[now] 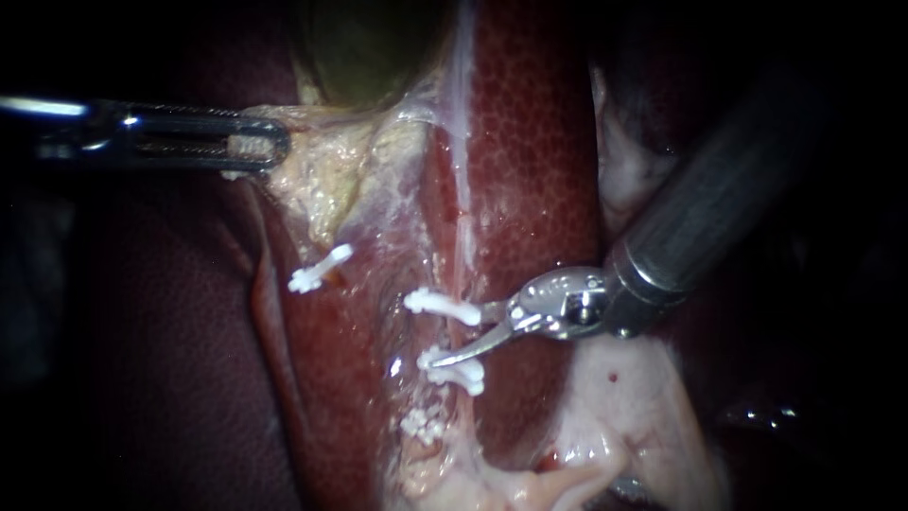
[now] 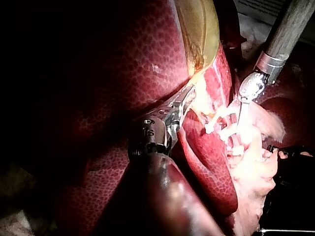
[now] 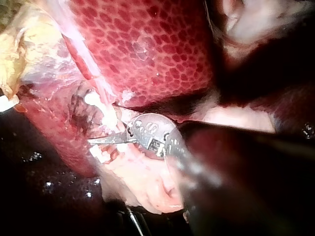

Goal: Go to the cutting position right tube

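Observation:
The right tube (image 1: 446,333) runs down the middle of the endoscope view and carries an upper white clip (image 1: 440,304) and a lower white clip (image 1: 454,373). My right instrument (image 1: 462,335) comes in from the upper right. Its two thin blades stand open at the tube, one just under the upper clip and one just above the lower clip. The left tube bears one white clip (image 1: 319,269). My left instrument (image 1: 270,151) is shut on pale yellowish tissue (image 1: 322,180) below the gallbladder (image 1: 364,47) and holds it to the left.
Red mottled liver (image 1: 530,142) lies behind the tubes and on both sides. Another white clip (image 1: 423,424) sits lower on the right tube. Pale pink tissue (image 1: 624,407) lies beneath my right instrument's wrist.

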